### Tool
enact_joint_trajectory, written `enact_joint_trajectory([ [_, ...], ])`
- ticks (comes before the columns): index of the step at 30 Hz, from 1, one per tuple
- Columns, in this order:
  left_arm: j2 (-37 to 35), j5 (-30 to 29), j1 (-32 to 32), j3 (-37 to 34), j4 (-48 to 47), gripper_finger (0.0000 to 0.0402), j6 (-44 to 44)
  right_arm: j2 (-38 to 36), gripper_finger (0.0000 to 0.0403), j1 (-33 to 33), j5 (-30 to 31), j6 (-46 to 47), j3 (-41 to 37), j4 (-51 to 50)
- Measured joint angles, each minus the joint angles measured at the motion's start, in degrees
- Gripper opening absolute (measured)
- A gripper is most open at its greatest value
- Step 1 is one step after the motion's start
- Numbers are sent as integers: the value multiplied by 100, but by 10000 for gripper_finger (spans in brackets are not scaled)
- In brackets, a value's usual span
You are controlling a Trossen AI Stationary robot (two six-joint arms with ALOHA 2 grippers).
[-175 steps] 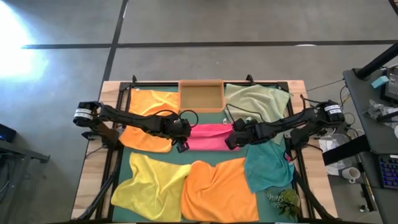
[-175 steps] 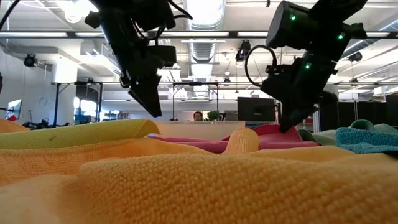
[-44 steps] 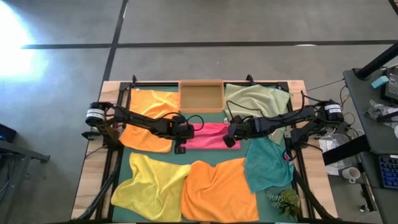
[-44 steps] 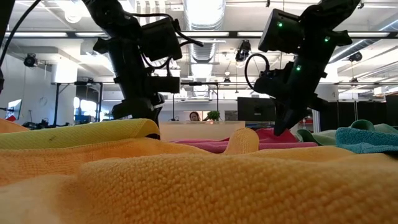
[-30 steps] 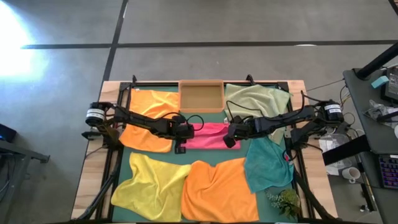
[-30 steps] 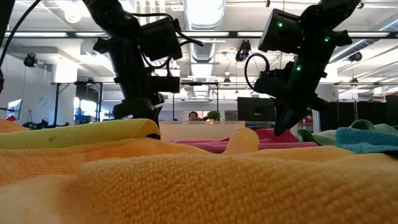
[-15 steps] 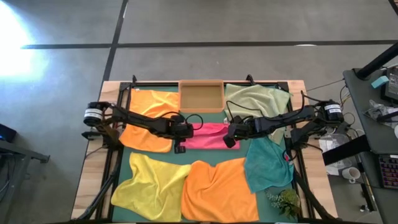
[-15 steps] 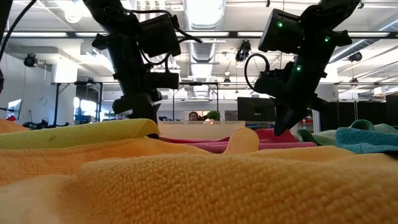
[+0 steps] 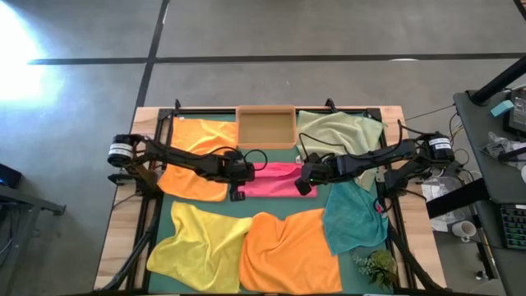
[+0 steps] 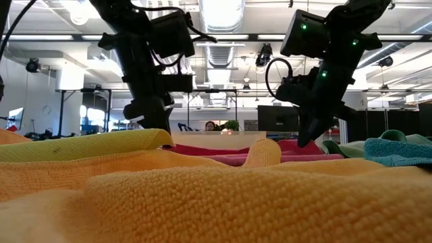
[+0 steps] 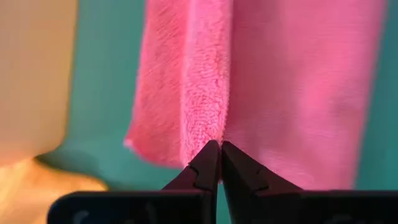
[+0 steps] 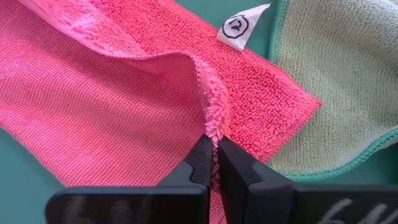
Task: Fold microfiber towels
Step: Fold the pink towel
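Note:
The hot pink towel (image 9: 275, 179) lies folded into a strip on the dark green mat (image 9: 283, 203) at the table's middle. My left gripper (image 9: 239, 191) is shut on its left end (image 11: 205, 118). My right gripper (image 9: 302, 186) is shut on its right end (image 12: 186, 81). Around it lie an orange towel (image 9: 197, 156), a pale green one (image 9: 341, 136), a teal one (image 9: 353, 218), a yellow one (image 9: 201, 247) and a second orange one (image 9: 288, 251). In the low view the yellow towel hides my left gripper's tips. My left gripper pinches a raised ridge (image 11: 210, 127) at the pink towel's left end between its two fingers, slanting down from the table's left. One layer or a fold, I cannot tell. The rest of the towel lies on the mat. My right gripper pinches the fuzzy edge of the upper layer (image 12: 211, 121) at the towel's right end between its two fingers, slanting down from the right. That edge stands up as a small tent. The lower layer with its white tag (image 12: 239, 28) lies flat.
A small wooden tray (image 9: 265, 127) stands at the far edge, just beyond the pink towel. A small green plant (image 9: 374, 265) sits at the near right corner. Towels cover most of the mat around both grippers.
The pink towel's left end has come up a little off the mat with my left gripper. My right gripper has kept still.

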Motion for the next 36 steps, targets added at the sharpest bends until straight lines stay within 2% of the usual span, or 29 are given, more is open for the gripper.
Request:
enact_joint_trajectory([
  [10,-2,-325,146,0,93,2,-2,-2,9,-106,83,208,0,3],
  [32,-2,-339,732,-2,252,2,22,-3,9,-617,221,0,4,4],
  [36,-2,-282,757,-2,252,2,23,-2,22,-619,221,-30,5,2],
])
